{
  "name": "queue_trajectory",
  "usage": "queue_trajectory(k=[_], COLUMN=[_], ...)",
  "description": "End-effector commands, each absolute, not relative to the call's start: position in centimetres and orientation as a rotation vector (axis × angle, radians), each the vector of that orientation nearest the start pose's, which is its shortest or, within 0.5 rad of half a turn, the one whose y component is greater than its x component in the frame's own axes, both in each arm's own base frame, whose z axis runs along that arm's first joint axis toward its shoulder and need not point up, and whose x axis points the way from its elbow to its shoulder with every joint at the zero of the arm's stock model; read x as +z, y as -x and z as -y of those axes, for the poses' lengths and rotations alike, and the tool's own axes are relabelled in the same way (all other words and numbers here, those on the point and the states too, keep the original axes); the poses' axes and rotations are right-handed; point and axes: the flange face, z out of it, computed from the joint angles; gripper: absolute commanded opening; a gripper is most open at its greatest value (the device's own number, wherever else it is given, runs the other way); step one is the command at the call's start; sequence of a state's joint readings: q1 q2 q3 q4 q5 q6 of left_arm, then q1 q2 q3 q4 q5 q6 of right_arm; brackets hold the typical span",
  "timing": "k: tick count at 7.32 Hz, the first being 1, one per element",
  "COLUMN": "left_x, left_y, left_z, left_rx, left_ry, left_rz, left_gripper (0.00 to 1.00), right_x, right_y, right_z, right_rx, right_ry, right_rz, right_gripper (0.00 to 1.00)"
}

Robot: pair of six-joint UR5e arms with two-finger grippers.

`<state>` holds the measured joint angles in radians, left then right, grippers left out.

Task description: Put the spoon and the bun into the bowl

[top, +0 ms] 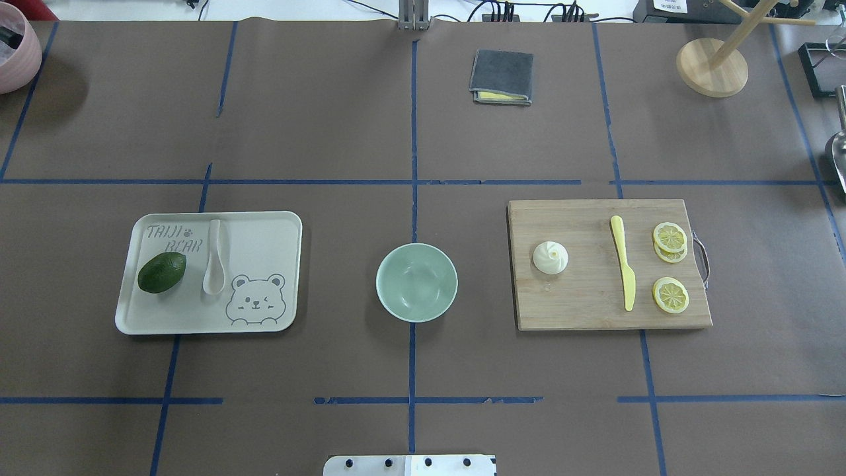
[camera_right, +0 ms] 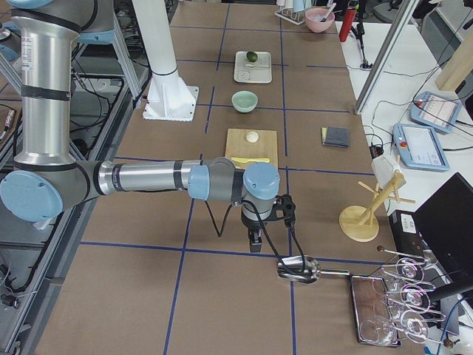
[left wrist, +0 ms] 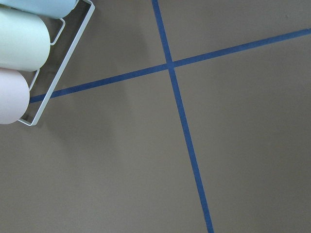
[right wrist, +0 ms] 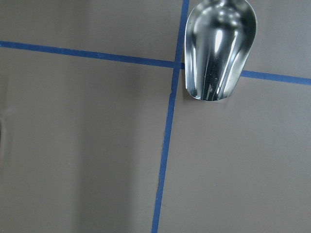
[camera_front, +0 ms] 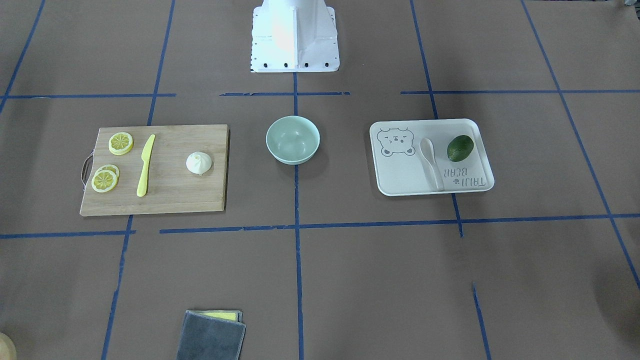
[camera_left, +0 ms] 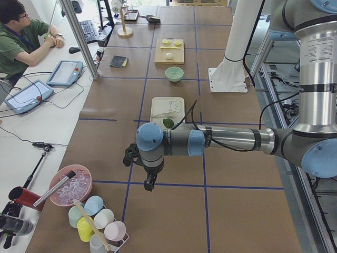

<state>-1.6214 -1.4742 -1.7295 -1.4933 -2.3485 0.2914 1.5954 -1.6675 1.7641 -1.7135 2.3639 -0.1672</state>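
Bowl (top: pixel 416 282) at desk centre. Tray (top: pixel 264 248) toward left end, level with bowl. On tray: avocado (top: pixel 162 272) nearest left end, spoon (top: pixel 214 261) beside it on bowl side, not touching.

Cutting board (top: pixel 581 304) toward right end. On board: bun (top: pixel 550 257) nearest bowl, knife (top: pixel 623 270) mid-board, lemon slices (top: pixel 670 294) along side facing right end.

Folded cloth (top: pixel 502 76) near far edge, beyond bowl. Wooden stand (top: pixel 712 66) in far right corner; round container (top: pixel 16 56) in far left corner.

scoop (right wrist: pixel 219 48) cut off at top, L gripper (camera_left: pixel 150 184), R gripper (camera_right: pixel 255 242) too small
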Motion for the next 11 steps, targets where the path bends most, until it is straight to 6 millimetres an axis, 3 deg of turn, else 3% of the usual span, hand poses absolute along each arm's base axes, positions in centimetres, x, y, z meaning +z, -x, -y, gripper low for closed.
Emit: queue_trajectory(k=[1,4,5,6,8,10,11], left_x=[63.1,62.9,61.7,59.4,56.2,54.8,52.5], left_y=[8.2,8.0,7.9,6.4,5.3,5.3,5.3], left_z=[44.9,45.0,45.4,46.1,47.9,48.9,50.1], left_rx=[0.239,0.248,0.263,0.316,0.381,0.424,0.469], left_ry=[-0.123,-0.128,-0.165,-0.204,-0.301,-0.435,-0.554], left_rz=[-0.764,-0.765,-0.757,-0.753,-0.741,-0.724,-0.701], left_gripper=[1.00,1.00,1.00,1.00,1.00,1.00,1.00], right_x=[62.2,61.1,60.0,59.6,56.2,55.8,55.7], right_y=[-7.3,-7.3,-7.3,-7.0,-6.7,-6.5,-6.5], right_z=[44.4,44.7,44.7,44.9,48.0,48.3,48.4], right_rx=[-0.116,-0.127,-0.136,-0.141,-0.193,-0.184,-0.179], right_ry=[-0.031,-0.054,-0.075,-0.080,-0.190,-0.211,-0.209], right_rz=[0.794,0.798,0.793,0.794,0.778,0.805,0.812], right_gripper=[1.00,1.00,1.00,1.00,1.00,1.00,1.00])
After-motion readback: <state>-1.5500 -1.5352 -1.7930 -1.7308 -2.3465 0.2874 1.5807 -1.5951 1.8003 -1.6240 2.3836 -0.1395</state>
